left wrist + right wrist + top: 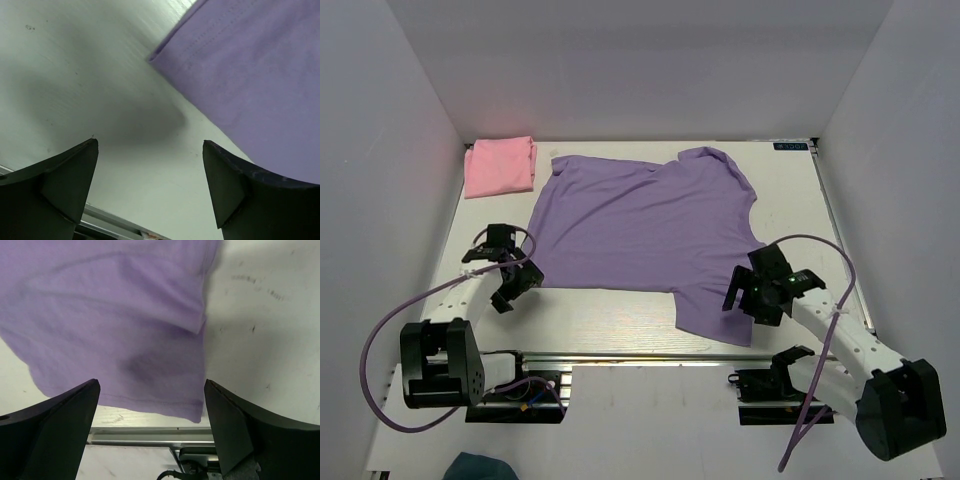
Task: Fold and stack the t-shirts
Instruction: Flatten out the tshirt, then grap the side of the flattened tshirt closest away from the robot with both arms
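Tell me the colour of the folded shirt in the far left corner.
The folded shirt is plain light pink; the top external view shows it best.

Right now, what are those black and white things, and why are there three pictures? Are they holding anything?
They are two robot arms, the left arm and the right arm, bolted to the near edge of a white table. The big picture comes from a camera above and behind them. The other two come from a small camera on each wrist, so the dark shapes at the bottom are that arm's own fingers. On the table lie a purple t-shirt, spread out flat, and a pink t-shirt, already folded, in the far left corner. The left gripper hangs over bare table beside a corner of the purple shirt. The right gripper hangs over the shirt's near end. Both grippers are open and hold nothing.
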Robot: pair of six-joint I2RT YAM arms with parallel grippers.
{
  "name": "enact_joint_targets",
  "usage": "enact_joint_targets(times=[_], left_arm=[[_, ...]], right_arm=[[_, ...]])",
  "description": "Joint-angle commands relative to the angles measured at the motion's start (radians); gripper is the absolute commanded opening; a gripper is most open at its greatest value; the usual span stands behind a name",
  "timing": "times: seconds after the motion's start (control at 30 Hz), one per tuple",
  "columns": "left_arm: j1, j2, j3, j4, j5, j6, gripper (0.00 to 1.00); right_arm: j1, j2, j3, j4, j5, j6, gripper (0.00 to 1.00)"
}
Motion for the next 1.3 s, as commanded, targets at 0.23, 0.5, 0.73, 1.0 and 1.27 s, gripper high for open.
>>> enact_joint_targets(times=[0.23,0.5,0.73,1.0,1.27], left_arm=[[0.007,0.039,0.001,0.241,-0.101,0.004,0.89],[-0.003,0.215,-0.053,0.386,0.000,0.035,0.13],[-0.003,0.222,-0.067,0.386,-0.026,0.044,0.00],[-0.003,0.087,-0.099,0.386,-0.027,0.079,0.00],[-0.003,0.040,-0.108,0.366,-0.018,0.079,0.00]], right_arm=[[0.118,0.042,0.013,-0.029,0.034,0.071,0.90],[0.175,0.054,0.035,-0.075,0.057,0.100,0.90],[0.230,0.097,0.058,-0.121,0.033,0.100,0.90],[0.328,0.131,0.055,-0.129,0.014,0.106,0.90],[0.356,0.236,-0.021,0.044,0.068,0.106,0.87]])
